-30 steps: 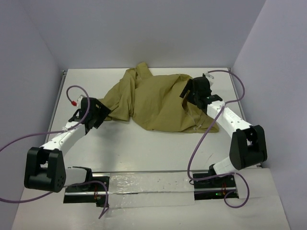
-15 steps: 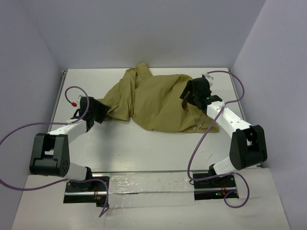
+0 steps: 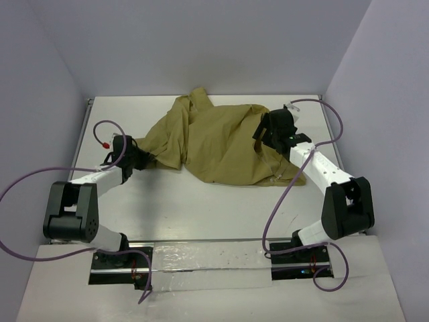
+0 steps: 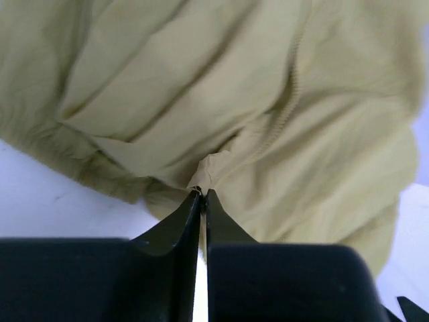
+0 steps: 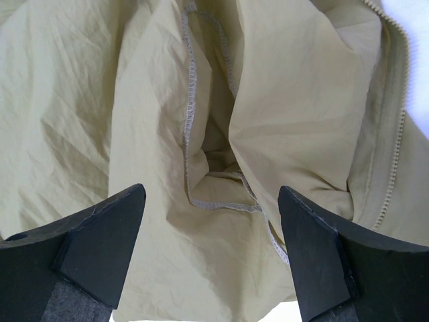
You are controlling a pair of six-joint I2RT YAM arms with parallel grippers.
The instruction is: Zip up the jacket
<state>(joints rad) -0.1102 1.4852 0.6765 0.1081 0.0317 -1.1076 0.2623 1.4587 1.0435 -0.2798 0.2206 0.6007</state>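
Observation:
The khaki jacket (image 3: 214, 141) lies crumpled on the white table, spread from centre to right. My left gripper (image 3: 142, 161) is at its left edge, shut on a small pinch of cloth; in the left wrist view the jacket (image 4: 221, 100) bunches right at the closed gripper (image 4: 202, 193). My right gripper (image 3: 268, 131) hovers over the jacket's right part, open. In the right wrist view the gripper (image 5: 211, 208) stands wide over folds of the jacket (image 5: 80, 100) with a stitched seam, and zipper teeth (image 5: 395, 134) run down the right side.
The white table (image 3: 201, 201) is bare in front of the jacket. Pale grey walls close the back and sides. Purple cables (image 3: 295, 181) loop off both arms.
The left arm has folded back at its base while its gripper reached the jacket's left edge and closed on the cloth. The right arm has barely moved.

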